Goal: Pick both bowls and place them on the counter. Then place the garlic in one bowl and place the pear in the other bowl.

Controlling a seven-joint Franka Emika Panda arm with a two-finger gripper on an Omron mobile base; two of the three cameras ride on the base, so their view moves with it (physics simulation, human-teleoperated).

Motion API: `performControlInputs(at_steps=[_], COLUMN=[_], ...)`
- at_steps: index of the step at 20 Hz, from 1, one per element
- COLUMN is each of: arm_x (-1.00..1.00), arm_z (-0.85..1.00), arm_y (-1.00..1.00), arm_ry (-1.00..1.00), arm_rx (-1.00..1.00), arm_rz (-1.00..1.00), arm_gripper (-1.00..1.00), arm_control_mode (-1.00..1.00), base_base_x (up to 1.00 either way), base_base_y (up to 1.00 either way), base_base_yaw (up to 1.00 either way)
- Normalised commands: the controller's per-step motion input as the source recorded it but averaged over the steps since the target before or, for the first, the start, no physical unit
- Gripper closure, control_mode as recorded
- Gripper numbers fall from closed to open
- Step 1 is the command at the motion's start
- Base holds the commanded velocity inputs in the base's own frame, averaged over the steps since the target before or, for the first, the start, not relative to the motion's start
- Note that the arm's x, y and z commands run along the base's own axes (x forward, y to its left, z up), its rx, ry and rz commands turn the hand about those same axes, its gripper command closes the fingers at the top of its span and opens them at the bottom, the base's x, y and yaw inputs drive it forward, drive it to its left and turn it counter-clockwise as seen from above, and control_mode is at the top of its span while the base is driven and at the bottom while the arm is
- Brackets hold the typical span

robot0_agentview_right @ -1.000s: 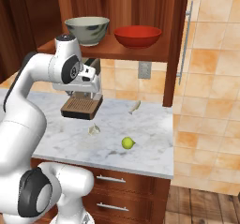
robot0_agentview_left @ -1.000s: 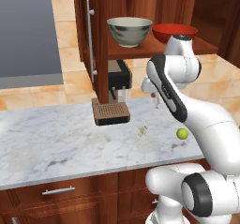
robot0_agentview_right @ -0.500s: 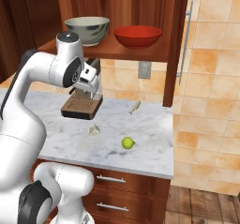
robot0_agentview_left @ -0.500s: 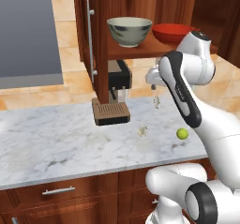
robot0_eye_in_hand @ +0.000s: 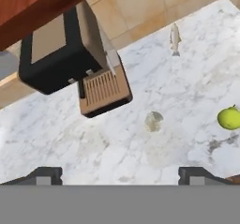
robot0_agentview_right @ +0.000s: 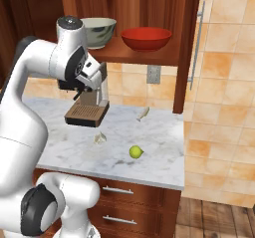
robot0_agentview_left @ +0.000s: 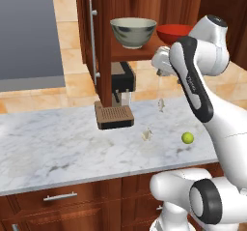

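Bowls are both sitting on the brown wooden shelf [robot0_agentview_right: 149, 55]: the deep grey-beige bowl [robot0_agentview_left: 133, 32] and, beside it, the shallow glossy red bowl [robot0_agentview_right: 146, 38]. Below, the two-finger gripper [robot0_eye_in_hand: 120, 175] is hanging with its dark fingertips [robot0_eye_in_hand: 45, 175] spread wide and holding nothing. On the white marble counter [robot0_agentview_left: 53, 148], the tiny pale garlic bulb [robot0_eye_in_hand: 153, 121] is lying near the middle, the yellow-green pear [robot0_eye_in_hand: 229, 117] nearer the right end, the black coffee machine [robot0_eye_in_hand: 58, 54] at the back
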Motion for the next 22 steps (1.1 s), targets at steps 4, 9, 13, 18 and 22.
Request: performControlInputs(at_steps=[4,9,13,18,22], arm_x=[0.09,0.18,0.18,0.16,0.33], arm_z=[0.51,0.37,0.26,0.36,0.13], arm_y=[0.06,0.01,-0.01,0.0,0.0], arm_ry=[-0.15,-0.15,-0.08,-0.15,-0.06], arm_rx=[0.05,0.01,0.12,0.23,0.25], arm_rz=[-0.23,-0.34,-0.27,-0.2,-0.17], arm_gripper=[-1.0,-1.0,-1.0,-1.0,-1.0], arm_control_mode=[-1.0,-1.0,-1.0,-1.0,-1.0], base_base_x=[0.0,0.0,0.0,0.0,0.0], base_base_y=[0.0,0.0,0.0,0.0,0.0], base_base_yaw=[0.0,0.0,0.0,0.0,0.0])
